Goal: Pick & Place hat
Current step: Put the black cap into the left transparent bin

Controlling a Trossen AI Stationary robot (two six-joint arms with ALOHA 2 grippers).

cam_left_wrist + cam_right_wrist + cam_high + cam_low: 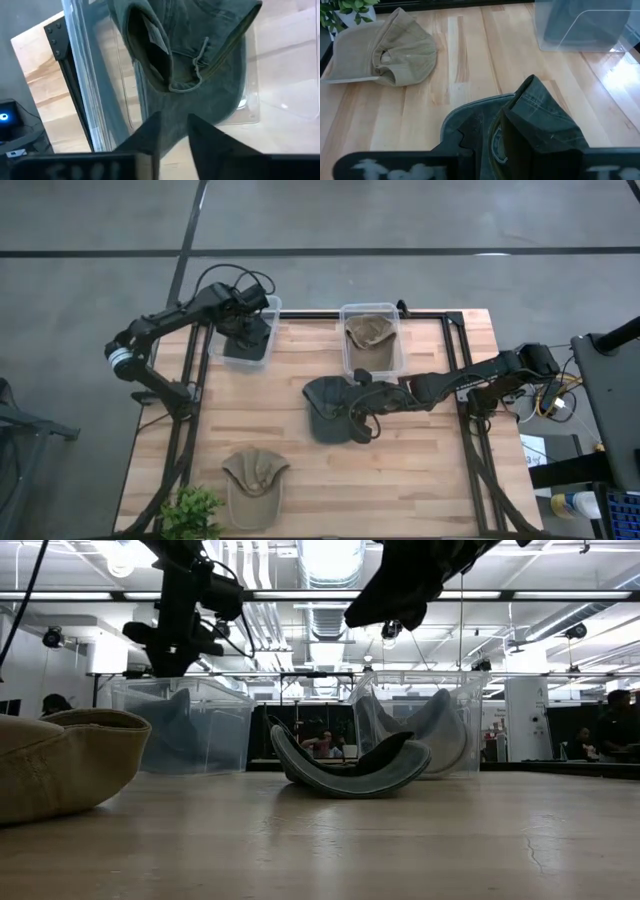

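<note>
Right gripper [362, 412] hovers over the dark cap [328, 412] mid-table, fingers above a fold of crown; nothing clamped. Risk: thin fold slips on lifting.

Left gripper [172, 134] hangs over the left bin [262, 340], fingers slightly apart, grey cap [200, 55] just ahead. Tan cap [385, 50] lies well apart.

Surface [420, 470]: pale blond wood planks, black metal frame at edges.
Cap at centre [330, 408]: dark grey-green denim, faded seams.
Cap near front corner [254, 485]: khaki tan.
Cap in right bin [369, 331]: khaki tan; bin [372, 363] clear plastic.
Cap in left bin [200, 55]: dark grey-green; bin [262, 338] clear.
Plant [190, 513]: bright green leaves.
Both arms and fingers [150, 135]: black.
Floor [400, 215]: grey, dark seam lines.
</note>
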